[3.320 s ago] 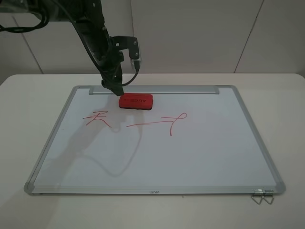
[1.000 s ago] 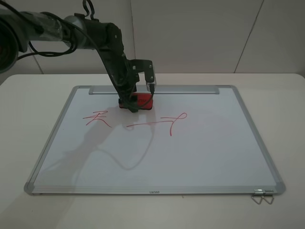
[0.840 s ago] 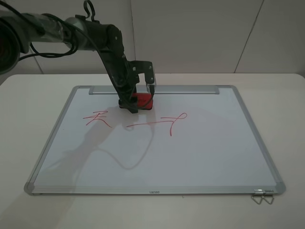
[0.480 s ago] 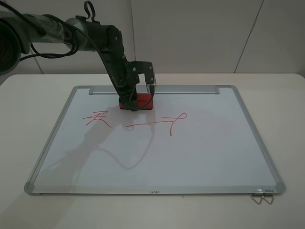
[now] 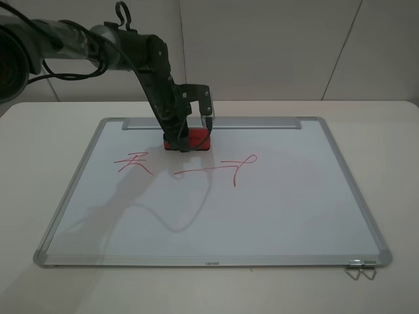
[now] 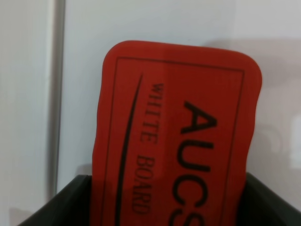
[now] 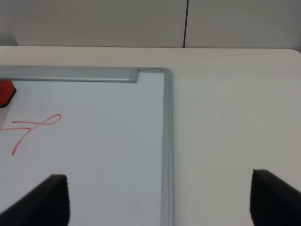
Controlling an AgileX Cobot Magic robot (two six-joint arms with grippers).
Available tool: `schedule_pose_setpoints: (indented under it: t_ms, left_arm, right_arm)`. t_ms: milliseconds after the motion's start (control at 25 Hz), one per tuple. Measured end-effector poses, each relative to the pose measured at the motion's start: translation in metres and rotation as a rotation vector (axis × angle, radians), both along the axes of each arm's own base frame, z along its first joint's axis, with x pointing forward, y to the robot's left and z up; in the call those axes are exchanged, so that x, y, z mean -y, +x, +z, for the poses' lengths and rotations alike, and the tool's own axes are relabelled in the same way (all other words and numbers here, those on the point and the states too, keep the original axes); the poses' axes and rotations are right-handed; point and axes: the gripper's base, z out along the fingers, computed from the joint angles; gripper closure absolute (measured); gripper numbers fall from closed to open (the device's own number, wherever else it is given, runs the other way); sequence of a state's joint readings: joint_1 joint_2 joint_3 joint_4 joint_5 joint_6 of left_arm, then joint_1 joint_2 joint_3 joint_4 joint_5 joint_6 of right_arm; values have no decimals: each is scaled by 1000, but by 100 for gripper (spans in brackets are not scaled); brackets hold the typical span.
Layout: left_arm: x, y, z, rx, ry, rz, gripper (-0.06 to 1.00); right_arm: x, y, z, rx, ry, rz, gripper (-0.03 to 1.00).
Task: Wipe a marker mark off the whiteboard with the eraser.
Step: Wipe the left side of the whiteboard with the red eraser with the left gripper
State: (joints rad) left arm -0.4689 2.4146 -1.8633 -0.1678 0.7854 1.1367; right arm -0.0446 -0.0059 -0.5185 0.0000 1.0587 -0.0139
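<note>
Eraser [image 5: 198, 138] gripped near far edge of whiteboard [image 5: 216, 222]; marker mark [image 5: 134, 162] not yet wiped.
At the near right corner we note metal clips [image 5: 361, 269] on the frame. Mid-board, the marker mark sits to the left, whole, with the longer looped red line [image 5: 219, 167] to its right and apart from it. Beyond these, the eraser lies on the board just in front of the tray strip [image 5: 262, 123], behind and right of the mark, not touching it. The left gripper [image 5: 185, 140] is clamped on it, dark fingers [image 6: 70, 202] against both sides. The right gripper [image 7: 160, 202] has its fingers wide apart, facing toward the board's right frame.
</note>
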Motion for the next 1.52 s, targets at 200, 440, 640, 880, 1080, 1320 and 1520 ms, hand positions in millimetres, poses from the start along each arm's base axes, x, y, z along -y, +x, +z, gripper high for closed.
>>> schedule_pose_setpoints:
  t_ms: [200,440,640,880,1080,1320,1520]
  left_arm:
    - [2,0,2,-19,-41,93,35]
    - [0,-1,26,-68,-122,359,35]
    - [-4,-6,69,-108,-212,641,35]
    - [-13,-19,78,-226,-145,856,35]
    - [-22,-24,80,-247,-68,984,35]
    - [-28,-26,96,-202,-61,1040,35]
    - [-30,-29,115,-176,-98,1045,35]
  right_arm:
    - [0,0,0,0,0,0,27]
    - [0,0,0,0,0,0,27]
    - [0,0,0,0,0,0,27]
    - [0,0,0,0,0,0,27]
    - [0,0,0,0,0,0,27]
    - [0,0,0,0,0,0,27]
    - [0,0,0,0,0,0,27]
